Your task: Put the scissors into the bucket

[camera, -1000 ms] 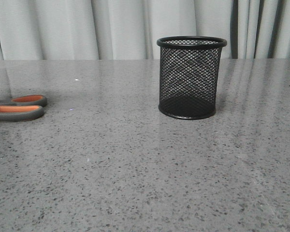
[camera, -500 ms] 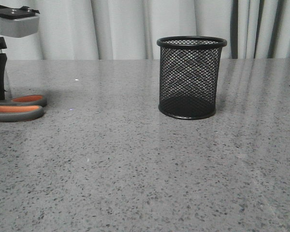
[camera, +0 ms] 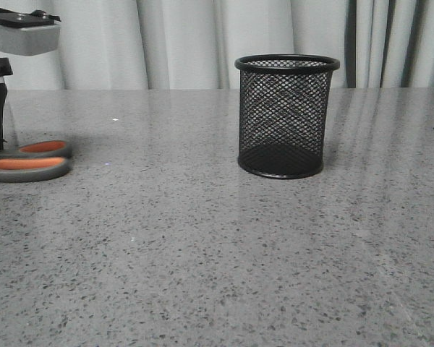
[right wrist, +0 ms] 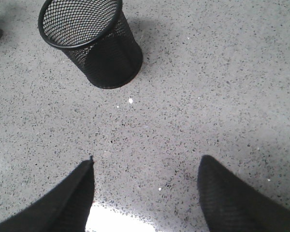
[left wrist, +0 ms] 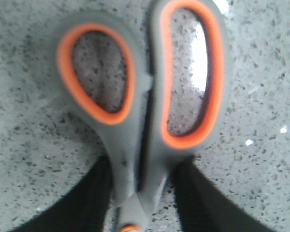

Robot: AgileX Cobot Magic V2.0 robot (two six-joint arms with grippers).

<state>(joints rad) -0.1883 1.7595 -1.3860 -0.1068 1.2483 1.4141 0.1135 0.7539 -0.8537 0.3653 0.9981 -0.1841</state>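
My left claw [left wrist: 140,203] sits low over the scissors [left wrist: 145,96], its two dark fingers [left wrist: 94,198] straddling the neck just below the finger loops, one on each side. They look close against the handles, but I cannot tell whether they are pressing yet or just bracketing. The scissors lie flat on the grey speckled surface [camera: 217,253] at its far left edge, loops toward the middle of the surface, blades running back under the claw, so the long axis passes straight between the fingers. That alignment is what I judge the grasp depends on. The bucket [camera: 287,116] stands upright, empty as far as I can see, well to the right of the scissors. My right claw [right wrist: 145,193] hovers released, fingers wide apart over bare surface near the bucket [right wrist: 89,41], clearly the farther arm from the scissors.
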